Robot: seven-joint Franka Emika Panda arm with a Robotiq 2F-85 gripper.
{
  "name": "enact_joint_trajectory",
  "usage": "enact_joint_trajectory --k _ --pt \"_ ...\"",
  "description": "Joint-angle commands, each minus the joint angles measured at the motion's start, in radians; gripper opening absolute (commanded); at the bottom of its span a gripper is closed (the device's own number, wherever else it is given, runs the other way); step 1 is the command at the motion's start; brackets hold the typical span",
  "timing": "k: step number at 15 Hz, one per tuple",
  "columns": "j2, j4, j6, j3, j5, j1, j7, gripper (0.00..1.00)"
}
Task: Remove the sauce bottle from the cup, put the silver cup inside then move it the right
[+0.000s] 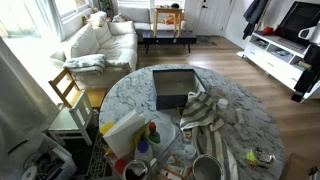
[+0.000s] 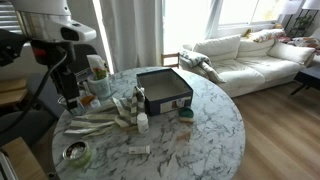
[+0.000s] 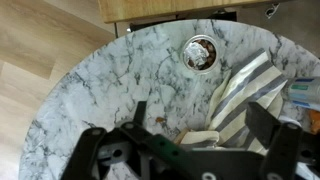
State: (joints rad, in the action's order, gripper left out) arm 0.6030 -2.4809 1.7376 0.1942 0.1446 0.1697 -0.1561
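Note:
My gripper point(image 2: 68, 100) hangs open over the table's edge near the robot; in the wrist view point(image 3: 204, 112) its fingers are wide apart and empty above a striped cloth point(image 3: 245, 95). In an exterior view a silver cup point(image 1: 205, 168) stands at the near edge. A white cup point(image 1: 135, 168) is to its left. A small red-capped bottle point(image 1: 152, 130) shows beside a white-and-yellow slab point(image 1: 120, 135). I cannot tell whether the bottle stands in the cup. The gripper touches none of them.
A dark open box point(image 1: 175, 88) point(image 2: 163, 90) sits mid-table on the round marble table point(image 1: 240, 125). A small shiny greenish object point(image 1: 262, 157) point(image 3: 201, 52) point(image 2: 75, 153) lies near the rim. A small white bottle point(image 2: 143, 122) stands near the cloth. A wooden chair point(image 1: 68, 92) stands beside the table.

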Motion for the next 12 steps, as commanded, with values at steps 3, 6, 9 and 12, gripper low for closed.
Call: enact_joint_trajectory --k 3,6,9,12 --pt "0.0 0.002 -0.002 0.001 0.001 -0.002 0.001 1.0" --pt "0.0 0.002 -0.002 0.001 0.001 -0.002 0.001 1.0" --pt "-0.051 -0.03 0.055 -0.029 -0.096 -0.099 -0.056 1.0" --pt "-0.121 -0.046 0.2 -0.09 -0.237 -0.213 -0.089 1.0"
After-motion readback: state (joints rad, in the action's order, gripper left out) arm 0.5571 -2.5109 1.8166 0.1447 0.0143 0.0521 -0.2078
